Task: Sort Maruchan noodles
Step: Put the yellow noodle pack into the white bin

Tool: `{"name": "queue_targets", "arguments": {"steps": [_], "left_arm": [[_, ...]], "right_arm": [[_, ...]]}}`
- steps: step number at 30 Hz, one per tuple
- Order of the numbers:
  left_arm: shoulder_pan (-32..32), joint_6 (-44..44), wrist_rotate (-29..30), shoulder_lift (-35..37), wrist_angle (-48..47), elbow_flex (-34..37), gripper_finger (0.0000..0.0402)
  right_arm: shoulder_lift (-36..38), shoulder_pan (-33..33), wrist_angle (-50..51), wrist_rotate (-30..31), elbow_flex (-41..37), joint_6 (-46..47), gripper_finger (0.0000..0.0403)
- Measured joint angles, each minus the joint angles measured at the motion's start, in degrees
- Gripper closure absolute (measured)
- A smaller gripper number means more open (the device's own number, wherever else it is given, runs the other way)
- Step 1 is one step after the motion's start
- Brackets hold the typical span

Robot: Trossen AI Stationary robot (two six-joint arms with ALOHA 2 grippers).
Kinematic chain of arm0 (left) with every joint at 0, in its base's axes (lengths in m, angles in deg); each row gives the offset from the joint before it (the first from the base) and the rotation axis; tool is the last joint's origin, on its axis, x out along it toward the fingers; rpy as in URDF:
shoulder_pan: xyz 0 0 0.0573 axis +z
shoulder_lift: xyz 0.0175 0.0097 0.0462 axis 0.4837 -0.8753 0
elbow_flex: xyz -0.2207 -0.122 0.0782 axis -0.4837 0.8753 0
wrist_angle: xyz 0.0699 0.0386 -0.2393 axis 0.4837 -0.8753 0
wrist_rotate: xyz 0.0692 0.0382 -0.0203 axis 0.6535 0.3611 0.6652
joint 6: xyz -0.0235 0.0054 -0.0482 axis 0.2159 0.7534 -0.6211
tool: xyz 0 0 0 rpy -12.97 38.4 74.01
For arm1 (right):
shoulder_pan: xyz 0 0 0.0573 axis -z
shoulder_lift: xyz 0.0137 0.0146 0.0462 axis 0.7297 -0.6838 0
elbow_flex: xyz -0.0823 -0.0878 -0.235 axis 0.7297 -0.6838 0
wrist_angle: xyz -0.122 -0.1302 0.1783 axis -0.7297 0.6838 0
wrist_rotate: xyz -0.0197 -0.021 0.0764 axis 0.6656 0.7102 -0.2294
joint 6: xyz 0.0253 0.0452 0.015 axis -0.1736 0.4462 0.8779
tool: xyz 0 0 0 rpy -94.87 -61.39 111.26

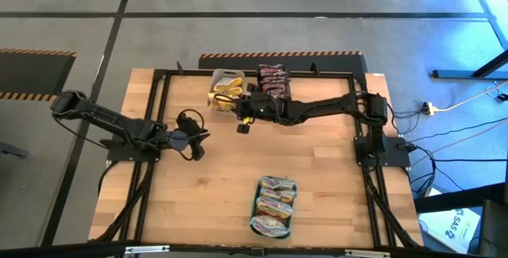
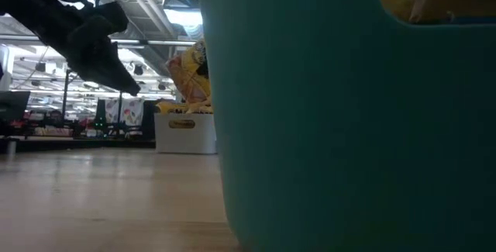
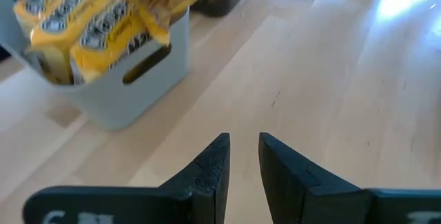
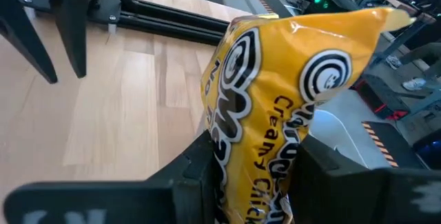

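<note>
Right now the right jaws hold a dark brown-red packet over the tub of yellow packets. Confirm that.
Not quite: the packet in the right gripper is yellow, as the right wrist view shows. It is indeed over the tub of yellow packets.

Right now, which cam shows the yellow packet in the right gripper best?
Right wrist view: the yellow packet fills the frame, pinched between the right gripper fingers. High view shows it small; low view, distant and partly hidden; left wrist view, an edge.
</note>
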Motion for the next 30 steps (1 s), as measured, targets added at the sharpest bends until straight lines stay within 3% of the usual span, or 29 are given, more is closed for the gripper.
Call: {"name": "queue_targets", "arguments": {"steps": [4,8,14,19,24,30], "left_arm": [[2.9,4.6,-1.8,0.0,3.6,0.0,0.0329],[9.7,10.3,-7.3,-0.4,5.2,0.0,0.0329],[22.5,21.7,-20.5,-3.1,16.0,0.0,0.0329],[33.2,26.4,-30.5,-7.8,20.0,0.0,0.0329],[40.3,28.7,-35.9,-11.6,21.6,0.0,0.0329],[45.3,31.5,-35.5,-14.7,25.3,0.0,0.0329]], "right_arm": [[1.1,0.0,1.3,0.0,0.0,0.7,0.0293],[5.7,0.0,6.5,0.0,0.0,2.1,0.0293],[11.8,2.2,12.8,-0.6,0.0,-0.7,0.0292],[13.0,6.0,13.6,-4.9,0.1,-1.2,0.0292],[12.9,7.8,14.4,-8.2,0.0,-0.8,0.0292],[12.7,7.9,14.7,-13.3,0.0,0.2,0.0292]]}}
